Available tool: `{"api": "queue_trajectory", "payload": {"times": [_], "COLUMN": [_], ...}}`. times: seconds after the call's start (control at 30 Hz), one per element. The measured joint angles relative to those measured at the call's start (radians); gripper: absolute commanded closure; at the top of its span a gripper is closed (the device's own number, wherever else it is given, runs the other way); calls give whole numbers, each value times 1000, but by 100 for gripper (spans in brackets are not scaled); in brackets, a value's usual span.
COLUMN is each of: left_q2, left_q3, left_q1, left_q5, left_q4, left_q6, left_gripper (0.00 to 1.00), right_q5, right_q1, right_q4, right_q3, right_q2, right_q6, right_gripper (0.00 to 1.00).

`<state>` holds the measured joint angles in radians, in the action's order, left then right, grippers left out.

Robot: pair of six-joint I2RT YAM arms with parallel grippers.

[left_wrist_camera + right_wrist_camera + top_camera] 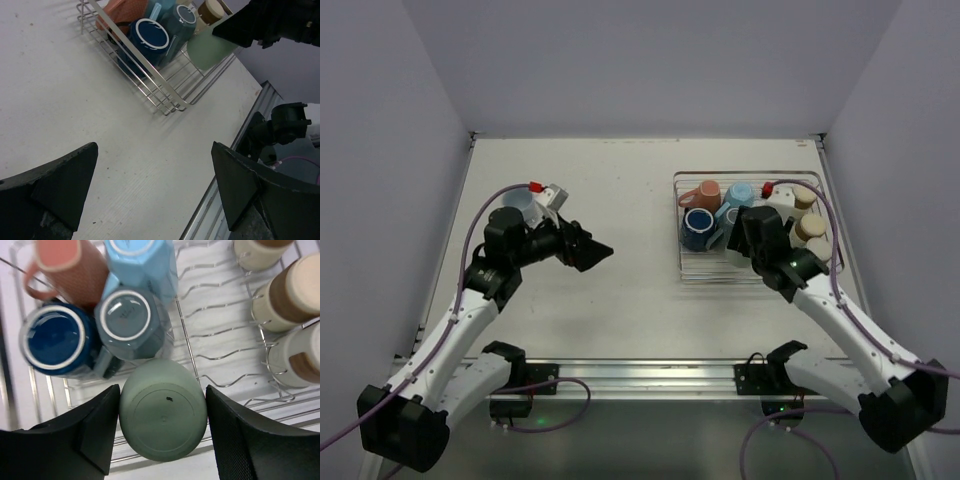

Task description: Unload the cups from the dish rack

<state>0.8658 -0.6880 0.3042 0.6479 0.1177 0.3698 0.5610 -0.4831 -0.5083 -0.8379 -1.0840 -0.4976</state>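
Two grippers are seen over a white worktop [620, 170], reached out from its near edge. Toward the left edge, the left gripper [592, 250] is held above bare surface with its jaws spread wide and nothing between them; its tips are pointed toward the right edge. Just beyond its wrist, close to the left edge, a pale blue cup [515, 202] is stood on the worktop, partly hidden by the arm.

Toward the right edge, the dish rack [705, 272], a silver wire basket, is set on the worktop, well apart from the left gripper. The right gripper [752, 232] is placed at the rack's near side, and its jaws are closed on a green cup [162, 425], one finger pressed against each flank; the cup's flat base is turned toward the wrist camera; whether it is raised off the wires cannot be told.

Just beyond it, a dark blue mug [52, 340] and a grey-blue cup [130, 320] are packed side by side, touching. Farther in, a salmon-pink mug [65, 265] with a handle and a light blue cup [142, 260] are laid against them. Along the rack's right side, three beige and brown tumblers [287, 292] are slotted among the upright prongs, apart from the other cups.
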Motion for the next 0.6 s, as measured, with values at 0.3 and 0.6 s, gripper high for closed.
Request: {"api": "queue_trajectory", "payload": {"times": [0.3, 0.6], "left_q2": [53, 147], "left_q3": [90, 196], "left_q1": [8, 140], "left_q5": [151, 183], "left_q4": [-283, -605], "left_q6": [228, 510], "left_gripper": [4, 10], "right_q5": [-159, -696], "right_q1": [0, -31], "right_q4": [10, 457], "right_q3": [6, 153], "right_q2": [386, 375], "right_q6": [-14, -241], "right_gripper": [78, 77]}}
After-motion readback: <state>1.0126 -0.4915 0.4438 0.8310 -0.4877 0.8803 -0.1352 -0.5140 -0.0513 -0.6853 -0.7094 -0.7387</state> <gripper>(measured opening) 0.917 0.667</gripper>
